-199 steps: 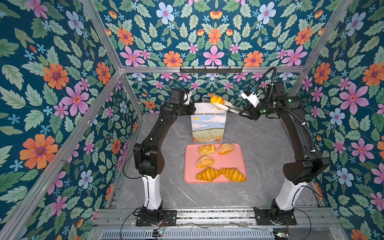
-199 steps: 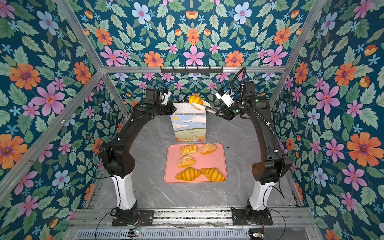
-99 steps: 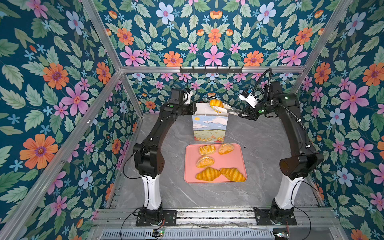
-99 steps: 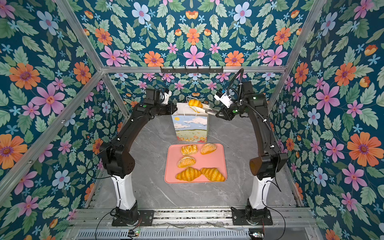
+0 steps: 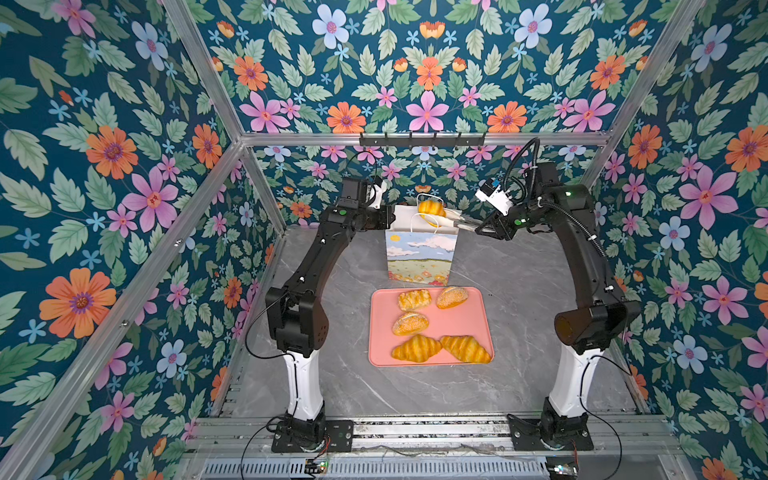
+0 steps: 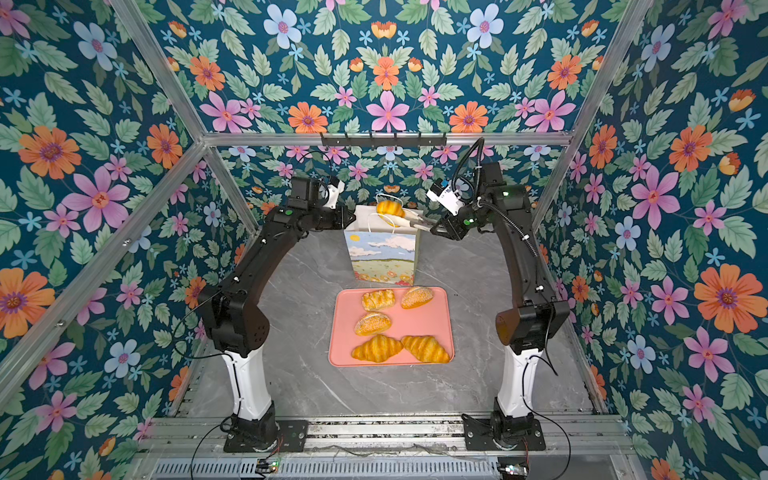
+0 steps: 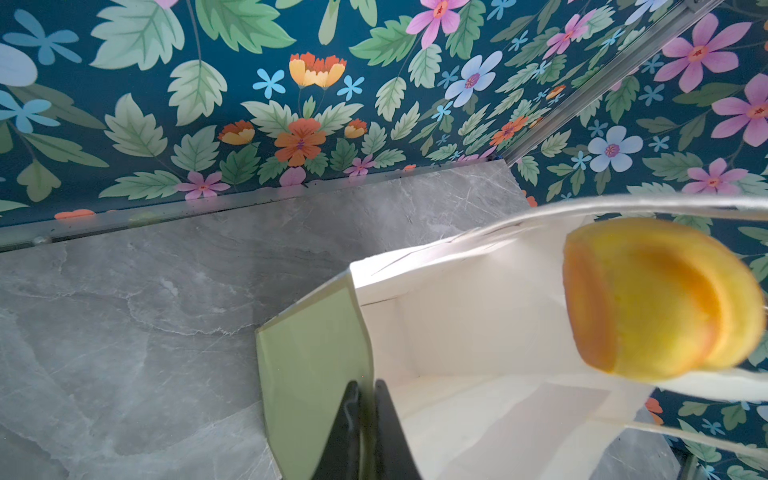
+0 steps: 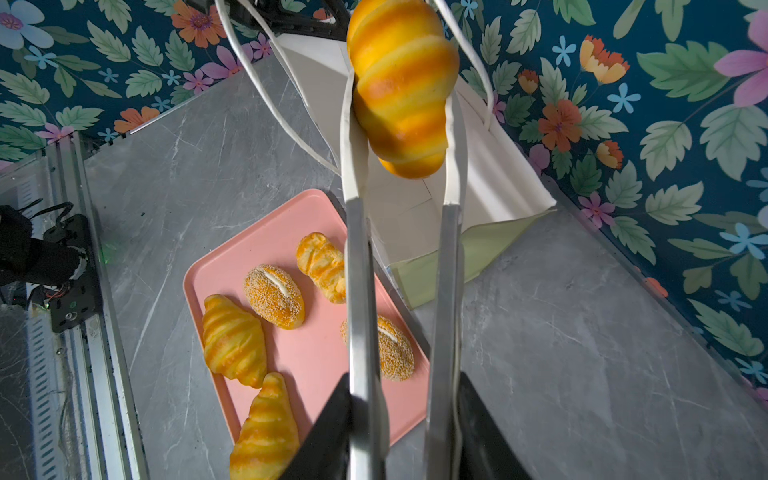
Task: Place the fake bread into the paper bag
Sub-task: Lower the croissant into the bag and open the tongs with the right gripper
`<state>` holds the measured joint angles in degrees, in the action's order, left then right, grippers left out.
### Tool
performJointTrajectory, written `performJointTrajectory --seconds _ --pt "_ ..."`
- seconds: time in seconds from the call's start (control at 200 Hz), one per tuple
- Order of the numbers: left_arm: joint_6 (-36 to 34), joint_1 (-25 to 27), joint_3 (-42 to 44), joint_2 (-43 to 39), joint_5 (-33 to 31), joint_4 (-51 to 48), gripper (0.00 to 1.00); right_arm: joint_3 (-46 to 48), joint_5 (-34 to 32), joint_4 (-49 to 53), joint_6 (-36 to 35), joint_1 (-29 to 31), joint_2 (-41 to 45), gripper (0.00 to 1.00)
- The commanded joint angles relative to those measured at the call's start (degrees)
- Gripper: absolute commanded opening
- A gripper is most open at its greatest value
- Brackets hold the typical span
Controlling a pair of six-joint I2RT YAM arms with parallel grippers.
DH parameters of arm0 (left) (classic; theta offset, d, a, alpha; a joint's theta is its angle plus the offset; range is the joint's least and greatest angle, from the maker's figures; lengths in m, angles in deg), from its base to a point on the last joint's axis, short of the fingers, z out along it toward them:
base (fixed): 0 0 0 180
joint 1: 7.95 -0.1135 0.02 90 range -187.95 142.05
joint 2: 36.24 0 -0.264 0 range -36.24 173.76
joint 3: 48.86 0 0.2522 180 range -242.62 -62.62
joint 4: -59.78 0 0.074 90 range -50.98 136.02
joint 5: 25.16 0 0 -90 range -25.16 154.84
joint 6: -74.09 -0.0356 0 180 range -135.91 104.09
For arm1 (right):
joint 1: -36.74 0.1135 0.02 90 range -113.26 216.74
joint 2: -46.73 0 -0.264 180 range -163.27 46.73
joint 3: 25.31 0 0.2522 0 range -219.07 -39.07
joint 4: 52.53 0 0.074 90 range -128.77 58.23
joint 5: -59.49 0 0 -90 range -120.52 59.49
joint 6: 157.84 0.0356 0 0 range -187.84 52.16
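Note:
The paper bag [image 5: 419,257] [image 6: 384,257] stands upright behind the pink tray, its mouth open. My left gripper [image 7: 365,399] [image 5: 388,218] is shut on the bag's left rim, pinching the paper. My right gripper [image 8: 401,382] [image 5: 484,226] holds a pair of metal tongs [image 8: 357,249]. The tongs' white tips clamp a ridged croissant [image 8: 401,87] [image 5: 431,208] [image 7: 660,295] just above the bag's mouth, between the cord handles. On the tray lie more fake bread: a lattice pastry [image 5: 414,299], two sesame rolls [image 5: 452,297] [image 5: 410,323] and two croissants [image 5: 417,348] [image 5: 465,349].
The pink tray [image 5: 478,316] lies on the grey marble table [image 5: 519,291] in front of the bag. Flowered walls close in on three sides, with the back wall close behind the bag. A hook rail [image 5: 422,139] runs above.
The right arm has shifted slightly left, and the croissant in the tongs has come a little lower over the bag's mouth. The left arm has stayed on the bag's rim.

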<state>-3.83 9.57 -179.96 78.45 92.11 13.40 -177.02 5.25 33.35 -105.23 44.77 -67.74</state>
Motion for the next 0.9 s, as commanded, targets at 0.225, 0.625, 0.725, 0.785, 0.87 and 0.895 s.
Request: performJointTrajectory --seconds 0.225,0.625,0.725,0.785,0.87,0.895 --pt "0.51 0.00 0.17 -0.35 0.25 1.29 0.10 -1.61 0.41 0.48 -1.76 0.11 -2.61 0.36" --pt "0.76 0.11 0.62 -0.19 0.37 1.33 0.09 -2.72 -2.18 0.33 -1.82 1.62 -4.52 0.41" --pt "0.73 0.11 0.78 -0.18 0.42 1.37 0.09 -2.98 -2.48 0.24 -1.73 1.90 -4.31 0.43" --pt "0.67 0.00 0.79 -0.17 0.40 1.42 0.09 -3.10 -2.58 0.13 -1.43 2.01 -4.01 0.45" --pt "0.75 0.12 0.80 -0.17 0.37 1.42 0.09 -3.14 -2.63 -0.03 -1.17 2.11 -3.71 0.46" --pt "0.72 0.06 0.80 -0.17 0.35 1.42 0.09 -3.13 -2.63 -0.05 -1.19 2.12 -3.69 0.46"
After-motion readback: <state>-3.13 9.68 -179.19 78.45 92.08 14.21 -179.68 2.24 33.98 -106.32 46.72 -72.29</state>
